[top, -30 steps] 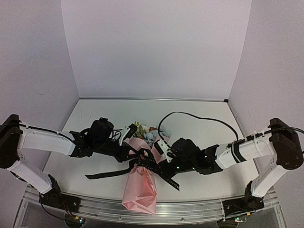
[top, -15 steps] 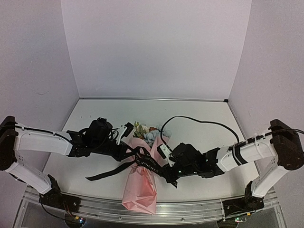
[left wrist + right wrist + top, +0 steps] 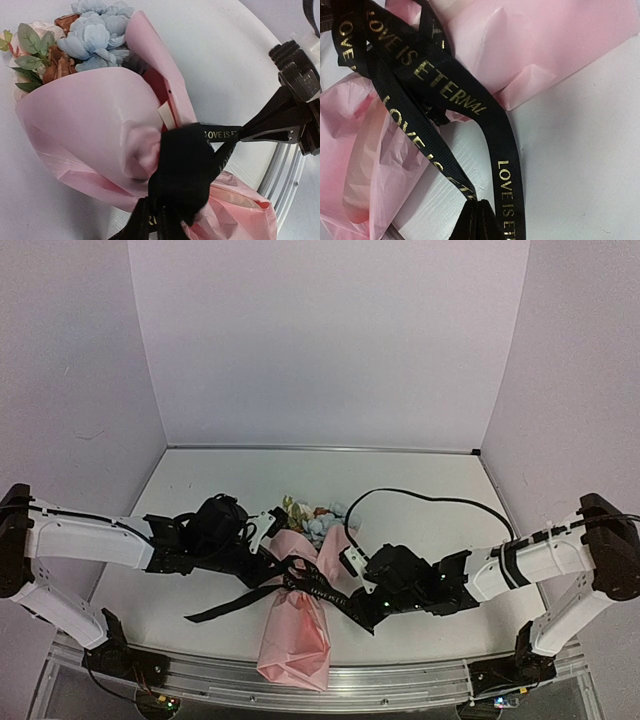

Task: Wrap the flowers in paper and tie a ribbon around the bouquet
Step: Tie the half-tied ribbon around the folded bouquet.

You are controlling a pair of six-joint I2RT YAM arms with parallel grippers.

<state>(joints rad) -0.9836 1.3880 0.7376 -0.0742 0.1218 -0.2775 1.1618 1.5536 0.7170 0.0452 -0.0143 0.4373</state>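
Observation:
The bouquet lies at the table's near middle, a cone of pink paper (image 3: 297, 635) with the flowers (image 3: 310, 517) poking out at its far end. In the left wrist view the blue and rust flowers (image 3: 95, 35) sit top left and the paper (image 3: 90, 115) fills the middle. The black ribbon (image 3: 322, 592) with gold lettering crosses the cone's waist. My left gripper (image 3: 277, 565) is shut on the ribbon (image 3: 187, 160) at the cone's left side, its fingers (image 3: 152, 205) low in its wrist view. My right gripper (image 3: 363, 610) is shut on a ribbon strand (image 3: 445, 95) right of the cone, fingertips (image 3: 480, 205) pinching it.
A thin black cable (image 3: 430, 497) arcs over the table behind the right arm. One loose ribbon tail (image 3: 215, 608) trails left on the table. A metal rail (image 3: 400, 680) runs along the near edge under the cone's tip. Lilac walls close in on three sides.
My right gripper has shut on the ribbon and drawn back to the right, pulling the strand straighter. My left arm has shifted a little right, toward the cone.

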